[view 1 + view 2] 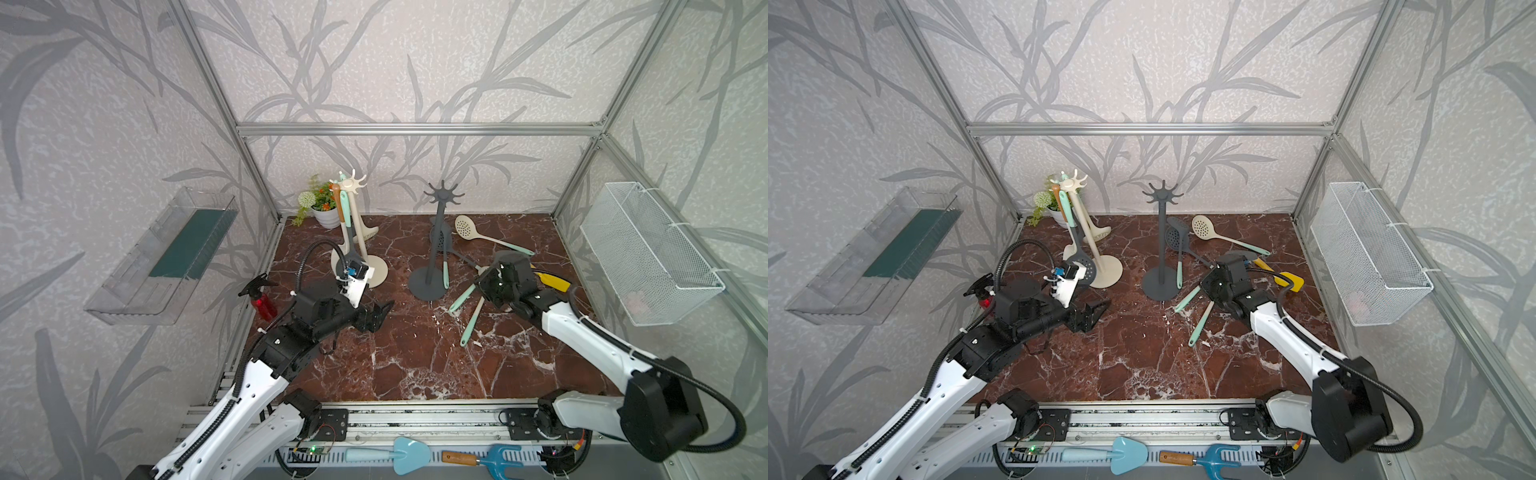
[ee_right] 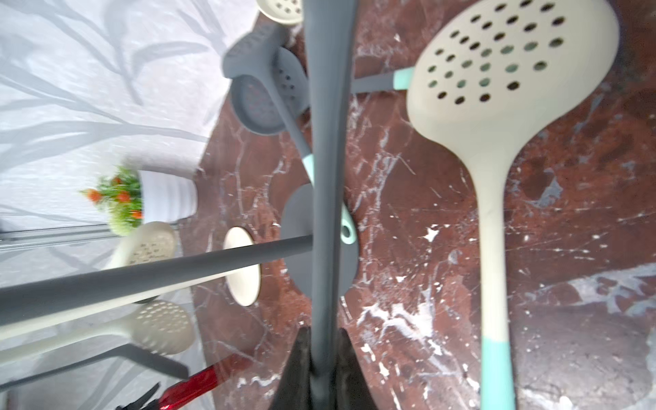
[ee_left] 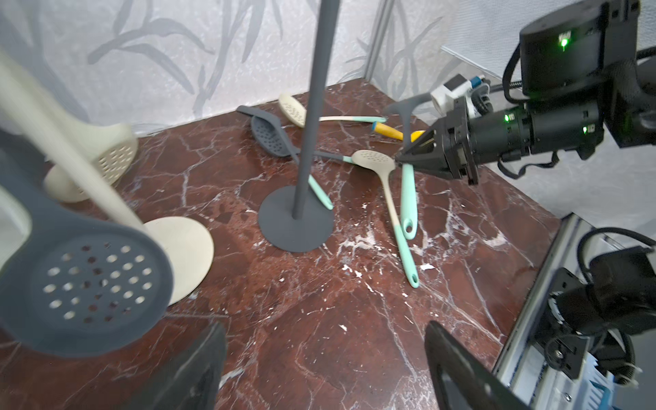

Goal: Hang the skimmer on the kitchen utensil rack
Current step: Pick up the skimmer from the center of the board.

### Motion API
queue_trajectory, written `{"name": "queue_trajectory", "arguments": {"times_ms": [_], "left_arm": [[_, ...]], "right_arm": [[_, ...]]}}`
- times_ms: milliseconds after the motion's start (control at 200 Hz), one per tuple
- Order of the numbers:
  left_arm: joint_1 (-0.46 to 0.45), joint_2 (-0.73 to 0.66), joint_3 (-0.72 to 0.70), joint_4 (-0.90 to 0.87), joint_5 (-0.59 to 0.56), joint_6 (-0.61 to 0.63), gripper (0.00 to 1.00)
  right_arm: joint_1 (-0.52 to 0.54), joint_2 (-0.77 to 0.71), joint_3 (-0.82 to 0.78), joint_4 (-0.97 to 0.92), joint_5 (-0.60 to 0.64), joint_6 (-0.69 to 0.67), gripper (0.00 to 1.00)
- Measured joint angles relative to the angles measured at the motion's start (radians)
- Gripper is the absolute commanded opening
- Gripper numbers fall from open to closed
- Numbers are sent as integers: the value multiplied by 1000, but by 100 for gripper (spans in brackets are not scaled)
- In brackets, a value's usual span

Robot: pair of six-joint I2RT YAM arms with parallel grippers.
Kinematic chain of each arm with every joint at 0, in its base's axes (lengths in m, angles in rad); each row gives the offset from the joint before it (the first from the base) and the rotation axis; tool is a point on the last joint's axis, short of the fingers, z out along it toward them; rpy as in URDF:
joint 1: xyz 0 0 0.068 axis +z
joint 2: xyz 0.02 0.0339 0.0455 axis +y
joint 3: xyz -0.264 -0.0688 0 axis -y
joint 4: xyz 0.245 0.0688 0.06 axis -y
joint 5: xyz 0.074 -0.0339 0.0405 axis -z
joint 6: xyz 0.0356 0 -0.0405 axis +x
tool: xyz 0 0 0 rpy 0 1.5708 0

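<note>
The grey utensil rack (image 1: 441,195) stands mid-table on a round base (image 1: 428,286). Just to its right, my right gripper (image 1: 480,283) is shut on the grey shaft (image 2: 326,177) of a grey skimmer with a teal handle (image 3: 408,198); its head (image 3: 401,106) points up and back. A cream skimmer (image 2: 497,71) lies on the table beside it. Another cream skimmer (image 1: 463,226) and another grey one (image 1: 440,240) lie behind the rack. My left gripper (image 3: 326,372) hovers open and empty left of the rack.
A cream rack (image 1: 353,185) with hanging utensils stands back left, near a plant pot (image 1: 326,216). A red spray bottle (image 1: 264,302) is at the left edge and a yellow-handled tool (image 1: 555,281) under the right arm. A wire basket (image 1: 648,249) hangs on the right wall.
</note>
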Motion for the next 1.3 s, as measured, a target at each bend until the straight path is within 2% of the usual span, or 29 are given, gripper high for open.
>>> {"name": "queue_trajectory", "arguments": {"times_ms": [195, 295, 450, 585, 900, 1065, 1300], "left_arm": [[-172, -1, -65, 131, 0, 86, 84], [-283, 17, -92, 203, -45, 183, 84], [-406, 103, -125, 346, -113, 339, 84], [-448, 207, -131, 460, -151, 433, 81], [-454, 350, -99, 673, -159, 575, 74], [-454, 441, -43, 759, -109, 603, 63], [-453, 557, 45, 864, -43, 630, 17]], "right_arm": [[0, -191, -27, -40, -64, 100, 0], [0, -245, -47, -65, -100, 156, 0], [-17, -277, -56, -89, -181, 235, 0], [-45, -280, -56, -92, -262, 287, 0], [-91, -266, -56, -61, -433, 418, 0], [-106, -248, -57, -8, -491, 488, 0], [-116, -218, -64, 98, -560, 580, 0]]}}
